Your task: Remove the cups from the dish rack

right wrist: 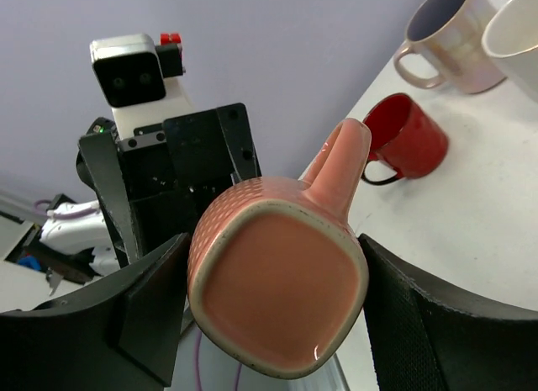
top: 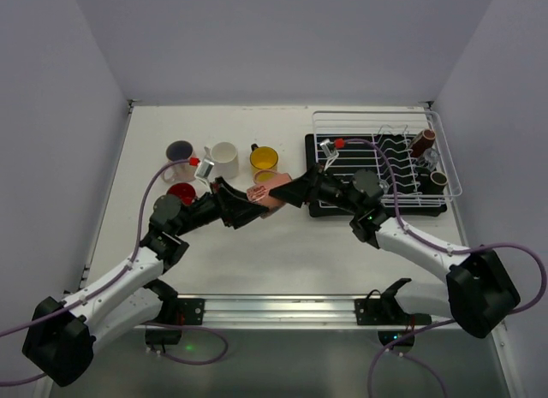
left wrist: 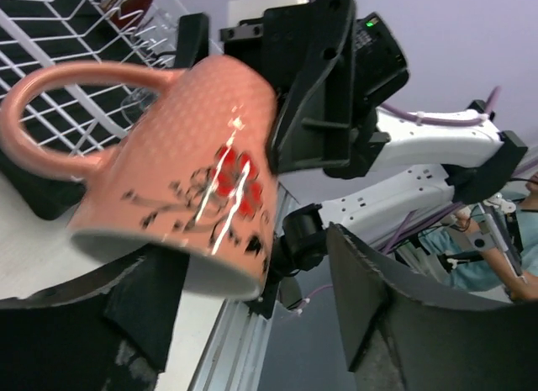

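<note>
A pink mug with a red flower print hangs in the air between both arms, left of the dish rack. My right gripper is shut on its base end; the right wrist view shows the mug's square bottom pressed between both fingers. My left gripper is open around the mug's rim end; the left finger is at the rim and the right finger stands apart. A dark brown cup, another cup and a clear glass sit in the rack.
On the table at the left stand a pinkish cup, a white cup, a yellow cup and a red cup. The rack sits on a black tray. White walls close the left, far and right sides.
</note>
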Motion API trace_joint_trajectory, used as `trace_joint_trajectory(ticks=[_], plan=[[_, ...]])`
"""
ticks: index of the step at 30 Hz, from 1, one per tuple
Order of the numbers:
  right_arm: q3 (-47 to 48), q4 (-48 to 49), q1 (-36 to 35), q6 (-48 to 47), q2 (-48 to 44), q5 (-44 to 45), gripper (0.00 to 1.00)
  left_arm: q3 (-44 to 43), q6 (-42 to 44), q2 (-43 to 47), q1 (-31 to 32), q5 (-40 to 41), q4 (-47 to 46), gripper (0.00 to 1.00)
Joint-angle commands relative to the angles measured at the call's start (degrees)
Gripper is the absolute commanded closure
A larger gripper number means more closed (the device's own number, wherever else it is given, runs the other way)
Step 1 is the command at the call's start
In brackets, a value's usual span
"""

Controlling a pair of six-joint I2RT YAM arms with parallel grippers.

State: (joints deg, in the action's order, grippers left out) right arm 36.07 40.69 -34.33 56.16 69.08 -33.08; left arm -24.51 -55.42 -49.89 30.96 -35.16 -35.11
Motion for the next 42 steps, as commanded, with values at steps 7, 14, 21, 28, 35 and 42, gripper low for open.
trace_joint_trajectory(ticks=[7, 14, 21, 28, 35, 42], plan=[[1.37, 14.85, -4.61, 4.48, 4.48, -0.67, 0.78, 0.61, -2.24, -1.09, 1.65, 1.92, -9.54, 0.78], [-1.09, 16.27, -4.44, 5.1, 3.44, 1.87, 0.08, -3.33, 7.92, 5.23, 1.65, 6.67, 5.2, 1.0], [-2.77, 3.47, 1.1, -0.58, -4.19, 5.03, 0.01, -20.82, 29.91, 4.03, 1.65, 26.34, 53.41, 1.0], [3.91, -30.89, 1.63, -17.56, -14.04, 19.36, 0.01, -29.62, 38.19, -8.28, 1.65, 39.18, 67.89, 1.0], [3.74, -37.52, 1.72, -21.97, -20.11, 22.8, 0.01, -32.08, 39.59, -18.13, 1.65, 41.93, 67.81, 1.0], [1.28, -37.61, 1.72, -21.98, -22.32, 22.8, 0.01, -36.13, 42.5, -27.61, 1.65, 43.86, 69.21, 1.0]])
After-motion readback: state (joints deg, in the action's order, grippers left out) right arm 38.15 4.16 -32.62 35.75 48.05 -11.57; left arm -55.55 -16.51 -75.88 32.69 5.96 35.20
